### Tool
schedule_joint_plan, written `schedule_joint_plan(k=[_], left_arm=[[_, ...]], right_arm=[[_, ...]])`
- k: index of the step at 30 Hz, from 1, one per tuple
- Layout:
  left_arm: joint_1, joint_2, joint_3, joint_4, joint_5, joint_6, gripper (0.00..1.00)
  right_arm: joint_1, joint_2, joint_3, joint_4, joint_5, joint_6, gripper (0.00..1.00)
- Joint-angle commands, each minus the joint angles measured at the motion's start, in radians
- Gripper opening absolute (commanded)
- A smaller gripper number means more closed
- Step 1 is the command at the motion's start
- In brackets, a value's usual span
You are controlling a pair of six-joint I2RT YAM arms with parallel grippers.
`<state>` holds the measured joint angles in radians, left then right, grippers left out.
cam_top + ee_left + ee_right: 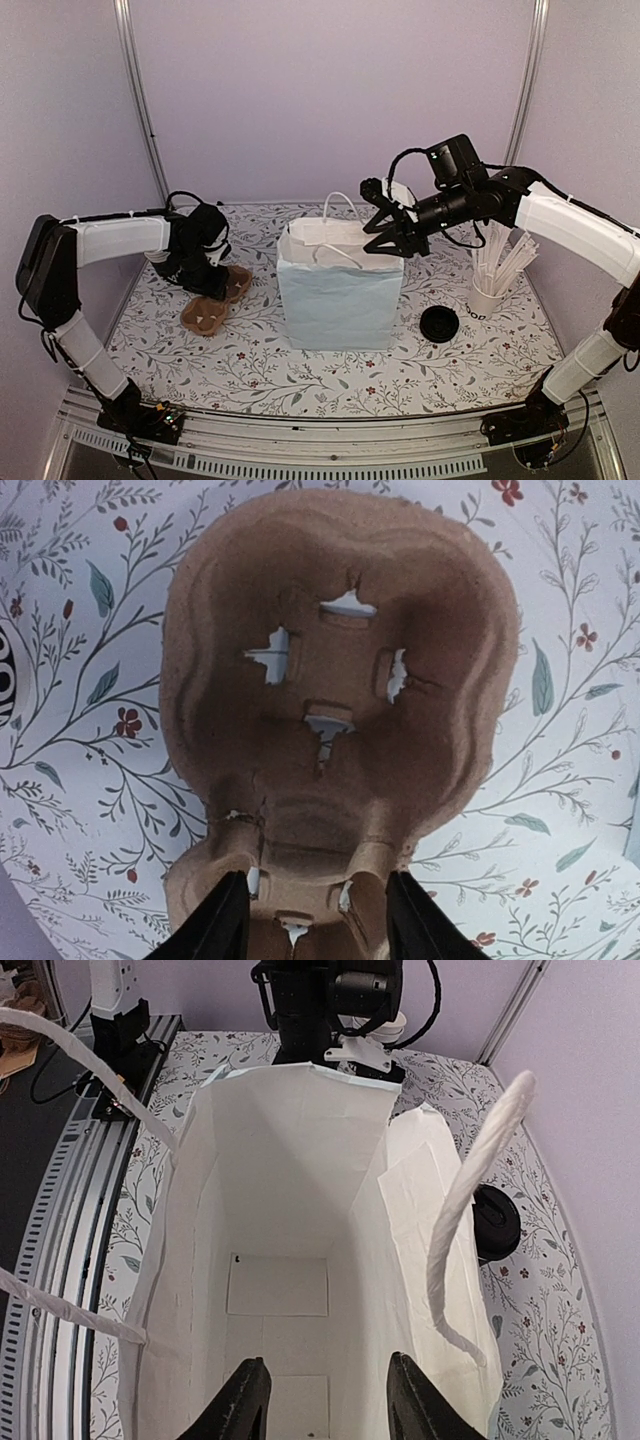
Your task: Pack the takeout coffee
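The takeout coffee's round black lid is by itself. It lies on the table right of the pale-blue paper bag (340,295), and it shows past the bag's wall in the right wrist view (497,1222). My right gripper (385,238) hangs open and empty over the bag's open mouth. The right wrist view (325,1400) looks down onto the bag's white bottom (277,1285), which holds nothing. My left gripper (210,280) is open and low over the brown cardboard cup carrier (213,305), its fingers at the carrier's narrow middle.
A white cup of wooden stirrers (487,295) stands right of the black lid. The bag's white rope handles (470,1190) stick up beside my right gripper. The floral table cover (330,380) runs to the metal rail at the near edge.
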<state>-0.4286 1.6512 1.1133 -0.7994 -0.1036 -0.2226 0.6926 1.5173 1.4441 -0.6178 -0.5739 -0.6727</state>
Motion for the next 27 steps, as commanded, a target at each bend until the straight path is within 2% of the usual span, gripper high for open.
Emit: schedule_joint_plan(k=[1, 13, 19, 27], left_arm=[[0.015, 0.024, -0.003, 0.023, 0.018, 0.012, 0.48], [0.021, 0.075, -0.008, 0.049, 0.015, -0.004, 0.43], [0.022, 0.073, -0.011, 0.047, 0.023, -0.008, 0.33], [0.023, 0.025, 0.014, 0.002, 0.03, -0.013, 0.3]], right_arm=[[-0.005, -0.025, -0.016, 0.018, -0.006, -0.01, 0.43], [-0.005, -0.024, -0.02, 0.019, -0.004, -0.013, 0.43], [-0.005, -0.018, -0.021, 0.018, -0.004, -0.013, 0.43], [-0.005, -0.013, 0.005, 0.003, -0.014, -0.006, 0.43]])
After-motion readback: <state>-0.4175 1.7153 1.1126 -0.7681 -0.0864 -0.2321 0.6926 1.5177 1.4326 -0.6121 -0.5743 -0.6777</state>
